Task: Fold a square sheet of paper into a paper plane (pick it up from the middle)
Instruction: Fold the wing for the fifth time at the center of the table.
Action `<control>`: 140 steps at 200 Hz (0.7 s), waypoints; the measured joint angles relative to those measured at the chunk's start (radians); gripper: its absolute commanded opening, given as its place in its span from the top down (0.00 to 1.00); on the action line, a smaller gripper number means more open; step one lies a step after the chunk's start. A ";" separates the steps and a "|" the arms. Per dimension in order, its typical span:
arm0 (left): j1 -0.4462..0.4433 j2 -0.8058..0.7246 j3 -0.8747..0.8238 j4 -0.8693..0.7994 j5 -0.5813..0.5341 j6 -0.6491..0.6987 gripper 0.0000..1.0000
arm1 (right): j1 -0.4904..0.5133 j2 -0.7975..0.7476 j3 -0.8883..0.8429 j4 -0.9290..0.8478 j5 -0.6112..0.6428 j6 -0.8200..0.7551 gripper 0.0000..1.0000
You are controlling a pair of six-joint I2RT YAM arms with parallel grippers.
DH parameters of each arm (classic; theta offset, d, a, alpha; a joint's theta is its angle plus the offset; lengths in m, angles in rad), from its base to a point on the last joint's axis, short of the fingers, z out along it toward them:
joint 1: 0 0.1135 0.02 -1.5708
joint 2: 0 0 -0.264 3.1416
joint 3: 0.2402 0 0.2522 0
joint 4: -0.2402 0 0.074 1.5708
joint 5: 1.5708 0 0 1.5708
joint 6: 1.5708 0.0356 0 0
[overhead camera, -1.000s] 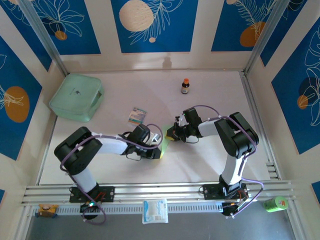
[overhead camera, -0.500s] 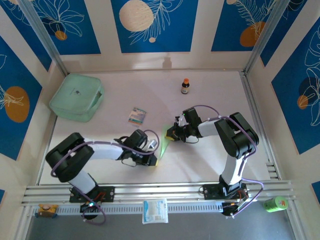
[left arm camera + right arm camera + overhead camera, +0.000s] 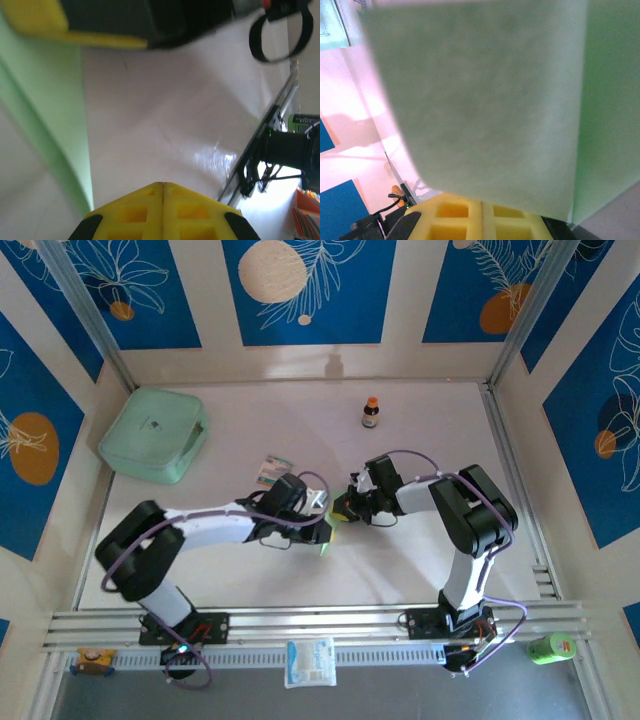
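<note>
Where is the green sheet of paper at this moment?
In the top view the sheet of paper is mid-table, pinched in the right tool, with the left tool beside it.

Two robot arms (image 3: 200,525) (image 3: 465,515), one square sheet of paper (image 3: 485,100), one mint box (image 3: 152,434), one striped packet (image 3: 272,470), one small bottle (image 3: 371,412)

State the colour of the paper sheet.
The paper is plain pale lime green, clearest in the right wrist view.
</note>
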 measured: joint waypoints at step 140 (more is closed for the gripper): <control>0.017 0.225 0.091 0.111 0.022 -0.037 0.99 | 0.003 -0.002 0.000 -0.003 0.005 0.000 0.96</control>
